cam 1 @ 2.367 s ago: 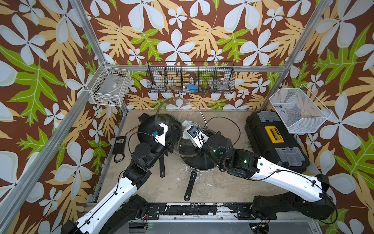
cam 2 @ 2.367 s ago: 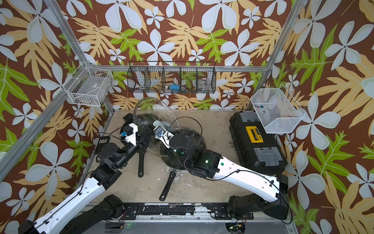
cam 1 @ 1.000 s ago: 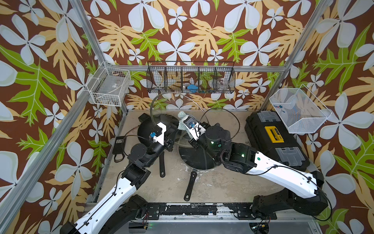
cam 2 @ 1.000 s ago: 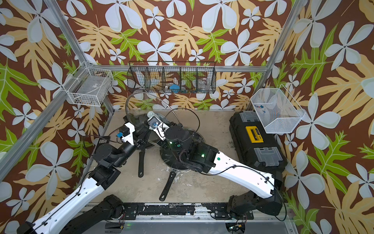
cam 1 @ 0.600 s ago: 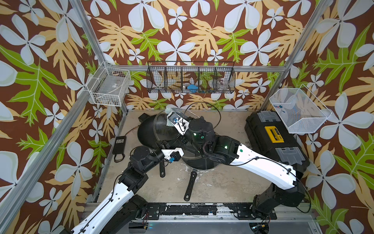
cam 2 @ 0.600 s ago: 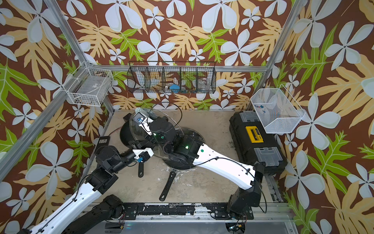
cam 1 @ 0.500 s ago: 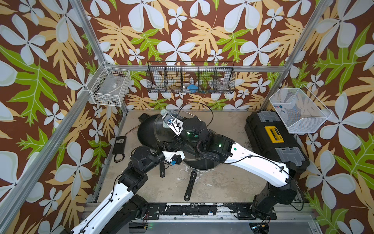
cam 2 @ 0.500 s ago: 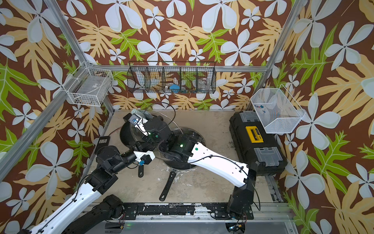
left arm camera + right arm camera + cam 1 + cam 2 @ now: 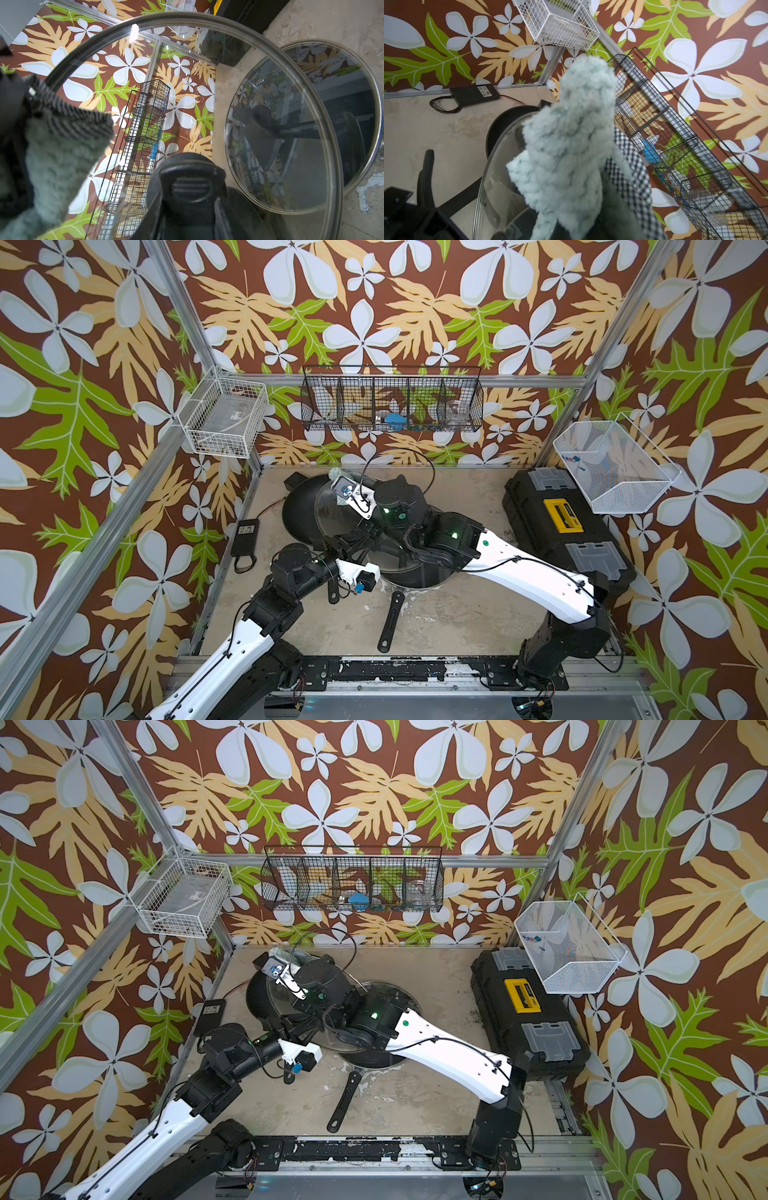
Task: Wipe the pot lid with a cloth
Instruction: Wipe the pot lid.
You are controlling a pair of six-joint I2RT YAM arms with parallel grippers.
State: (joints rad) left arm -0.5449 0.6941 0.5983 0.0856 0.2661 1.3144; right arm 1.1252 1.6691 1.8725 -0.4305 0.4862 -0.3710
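Observation:
The pot lid (image 9: pixel 328 514) (image 9: pixel 277 999), clear glass with a thin metal rim (image 9: pixel 187 19), is held tilted above a black pan. My left gripper (image 9: pixel 352 538) (image 9: pixel 190 204) is shut on its black central handle (image 9: pixel 190 182). The fluffy pale teal cloth (image 9: pixel 571 135) (image 9: pixel 347 472) (image 9: pixel 286 955) has a checkered backing. It is bunched in my shut right gripper (image 9: pixel 337 485) (image 9: pixel 577 218) and pressed on the lid near its far rim. In the left wrist view the cloth (image 9: pixel 62 162) is in front of the glass. The cloth hides the right fingers.
A smaller glass lid (image 9: pixel 311 124) (image 9: pixel 409 560) lies on a frying pan whose handle (image 9: pixel 388 626) points to the front. The black pan (image 9: pixel 297 506) sits at back left, a power adapter (image 9: pixel 245 535) by the left wall, a black toolbox (image 9: pixel 561 531) at right. Wire baskets (image 9: pixel 390 406) hang on the walls.
My right gripper has swept the cloth leftward a little on the lid, near its far rim. The left wrist has dropped and turned, laying the lid flatter over the black pan.

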